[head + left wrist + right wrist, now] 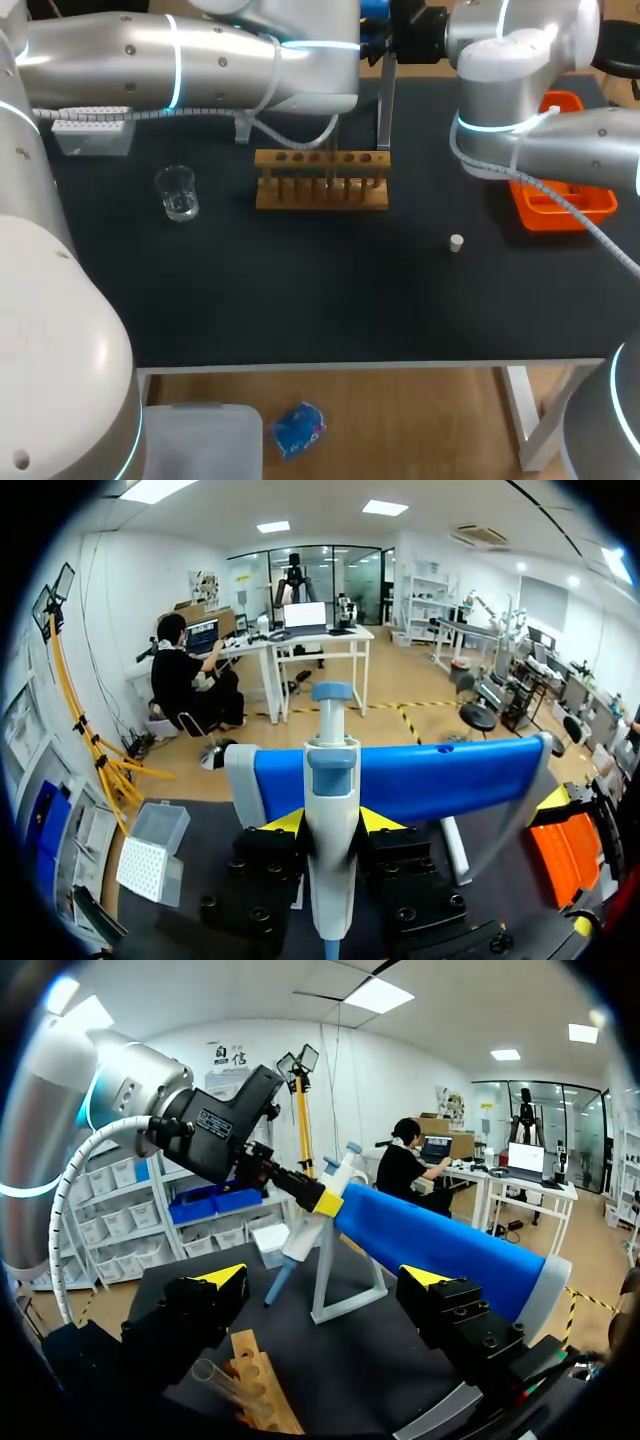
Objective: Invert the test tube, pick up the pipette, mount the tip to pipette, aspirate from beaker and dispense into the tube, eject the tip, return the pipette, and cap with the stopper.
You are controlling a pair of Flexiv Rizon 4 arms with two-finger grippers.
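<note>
**Pipette (331, 770) gripped at the stand (420, 775)**

Pipette sits between the left hand's (332, 821) yellow tips, which seem clamped on its body, at the blue stand by the surface's far edge. Set back crooked, it could catch on the stand or twist in the grip. Right hand (322, 1278), fingers apart, hovers over the rack (262, 1385) and tube (218, 1378). Only the head view shows the beaker (178, 193) toward the far left corner and the stopper (456, 242) toward the right edge. That view hides the grip itself.

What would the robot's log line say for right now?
step: return pipette | left claw: shut on pipette at blue stand | right claw: open, wooden rack below | stopper: loose on table
</note>
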